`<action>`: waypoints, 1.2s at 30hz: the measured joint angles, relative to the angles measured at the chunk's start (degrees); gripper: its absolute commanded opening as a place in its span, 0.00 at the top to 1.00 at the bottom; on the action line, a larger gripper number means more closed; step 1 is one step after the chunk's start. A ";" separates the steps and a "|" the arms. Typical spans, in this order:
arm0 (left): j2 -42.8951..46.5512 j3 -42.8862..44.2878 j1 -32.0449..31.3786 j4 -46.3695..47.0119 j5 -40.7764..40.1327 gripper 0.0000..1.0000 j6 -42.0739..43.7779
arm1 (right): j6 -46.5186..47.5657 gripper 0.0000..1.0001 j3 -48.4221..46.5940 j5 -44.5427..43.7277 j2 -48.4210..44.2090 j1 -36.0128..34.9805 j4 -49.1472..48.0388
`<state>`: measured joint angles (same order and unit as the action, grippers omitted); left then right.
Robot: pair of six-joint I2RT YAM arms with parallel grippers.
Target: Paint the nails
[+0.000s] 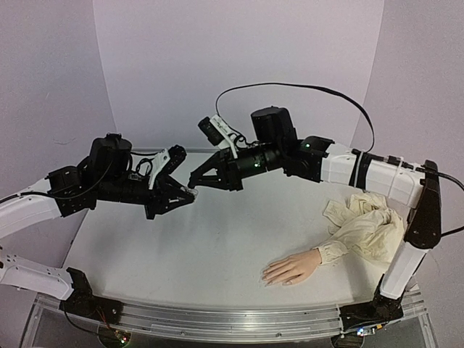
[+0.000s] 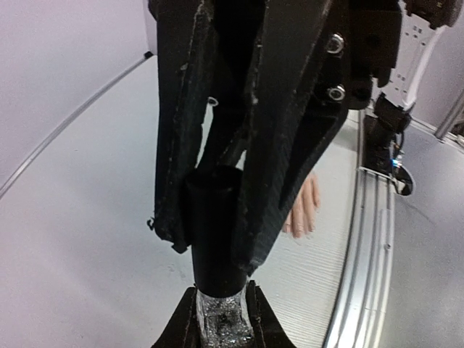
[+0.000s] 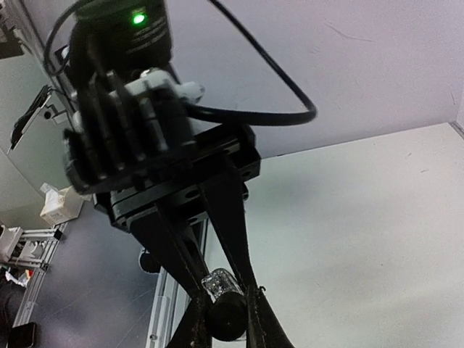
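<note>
The jaws of the left gripper (image 2: 222, 322) are pressed on the clear glass body of a small polish bottle (image 3: 217, 281). The jaws of the right gripper (image 3: 228, 326) are pinching its black cap (image 2: 214, 217) from the opposite side. The two grippers meet tip to tip, and the bottle lies between them in the air, above the far left part of the white table (image 1: 217, 246).

The nails (image 1: 269, 276) are not near the jaws. They are on the fingertips of the mannequin hand (image 1: 291, 268), which lies flat on the table, palm down, close to the near edge and on the right side, well apart from both grippers and lower than them. The fingers point to the left. The nails are too small to see one by one. Behind the wrist, a cream cloth sleeve (image 1: 366, 225) is crumpled beside the right arm.
</note>
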<state>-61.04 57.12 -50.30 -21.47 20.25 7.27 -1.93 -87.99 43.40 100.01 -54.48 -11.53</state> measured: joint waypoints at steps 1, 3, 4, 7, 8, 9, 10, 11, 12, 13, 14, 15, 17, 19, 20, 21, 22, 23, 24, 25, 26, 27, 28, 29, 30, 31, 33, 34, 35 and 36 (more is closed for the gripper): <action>0.02 -0.63 0.00 1.25 -1.90 1.00 0.31 | -1.03 1.00 -0.85 -0.79 0.72 0.20 0.00; -0.09 -1.99 0.11 4.20 -5.75 1.00 1.22 | -3.50 1.00 -2.78 -3.08 2.40 0.59 0.22; -0.37 -2.64 0.24 5.66 -8.02 1.00 1.90 | -4.94 1.00 -3.61 -4.66 3.26 0.72 0.24; -2.69 -4.02 0.81 10.21 -14.23 1.00 3.72 | -10.40 1.00 -5.44 -12.02 5.16 0.66 0.72; -4.00 -4.42 0.98 12.39 -16.65 1.00 4.35 | -12.96 1.00 -6.05 -15.80 5.75 0.46 0.96; -5.57 -4.55 1.18 14.38 -19.12 1.00 4.76 | -15.67 1.00 -6.62 -20.09 6.27 0.00 1.27; -7.19 -4.90 1.38 16.90 -21.44 1.00 5.03 | -18.80 1.00 -7.23 -25.75 6.80 -0.79 1.49; -8.68 -5.42 1.55 19.45 -23.43 1.00 5.20 | -21.84 1.00 -7.93 -31.89 7.43 -1.88 1.95; -9.70 -5.84 1.60 21.38 -24.81 1.00 5.25 | -24.70 1.00 -8.74 -37.94 8.15 -3.10 2.54; -10.86 -6.62 1.60 23.80 -26.62 1.00 5.18 | -27.43 1.00 -9.66 -43.32 9.03 -4.31 3.08; -11.43 -7.10 1.60 25.11 -27.61 1.00 5.16 | -29.70 1.00 -10.67 -47.76 10.05 -5.33 3.61; -11.85 -7.76 1.60 26.21 -28.50 1.00 4.85 | -31.67 1.00 -11.58 -51.08 11.04 -6.12 3.93; -12.13 -9.20 1.60 28.22 -29.64 1.00 4.42 | -34.12 1.00 -12.35 -55.04 12.17 -7.15 4.07; -11.91 -11.04 1.36 30.62 -29.66 1.00 3.89 | -35.23 0.97 -12.37 -57.27 12.31 -7.96 4.74; -11.50 -12.26 1.09 32.04 -29.66 1.00 3.23 | -35.39 0.92 -12.37 -57.53 12.26 -8.22 5.14; -10.71 -13.40 0.90 32.65 -29.66 1.00 2.71 | -35.41 0.87 -12.31 -57.40 12.22 -8.39 5.27; -9.55 -14.60 0.72 33.05 -29.57 1.00 2.03 | -35.36 0.80 -11.91 -56.83 12.04 -8.61 5.03; -8.17 -15.76 0.55 33.05 -29.46 1.00 1.38 | -35.19 0.74 -11.41 -55.76 11.74 -8.76 4.70; -6.75 -16.70 0.26 32.76 -29.40 1.00 0.55 | -34.77 0.66 -10.69 -54.47 11.28 -8.90 4.20; -5.40 -17.27 -0.02 32.39 -29.24 1.00 -0.37 | -34.36 0.58 -9.99 -52.81 10.67 -8.96 3.98; -4.24 -17.40 -0.20 32.39 -29.18 1.00 -1.31 | -33.64 0.50 -8.98 -51.08 9.90 -8.94 4.24; -2.75 -17.40 -0.44 31.65 -28.98 1.00 -2.01 | -32.79 0.41 -7.76 -49.81 8.96 -8.87 3.56; -1.33 -17.53 -0.59 30.62 -28.87 1.00 -2.89 | -31.76 0.34 -6.75 -48.28 7.82 -8.63 3.76; -0.15 -17.53 -0.66 30.16 -28.63 1.00 -3.69 | -31.28 0.26 -5.81 -47.12 6.71 -8.41 3.91; 0.90 -17.51 -0.66 29.59 -28.35 1.00 -4.59 | -29.24 0.20 -4.31 -45.22 4.94 -7.98 4.11; 1.79 -17.40 -0.63 28.89 -28.17 1.00 -5.55 | -27.65 0.16 -2.82 -43.39 3.21 -7.50 4.48; 2.93 -16.76 -0.37 26.60 -27.17 1.00 -7.06 | -25.03 0.12 -0.17 -39.95 0.04 -6.75 5.05; 3.08 -16.41 -0.17 25.57 -26.32 1.00 -7.54 | -23.39 0.11 1.27 -37.92 -1.70 -6.29 5.14; 3.13 -15.87 0.20 23.93 -25.03 1.00 -8.20 | -21.84 0.10 2.64 -35.69 -3.43 -5.75 5.16; 3.13 -15.50 0.66 22.67 -23.06 1.00 -8.85 | -20.31 0.11 4.02 -33.22 -5.14 -5.03 5.01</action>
<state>-57.91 41.63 -49.65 1.19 -2.81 -1.58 -22.24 -83.96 10.17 94.87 -59.51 -6.52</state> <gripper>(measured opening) 0.178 0.887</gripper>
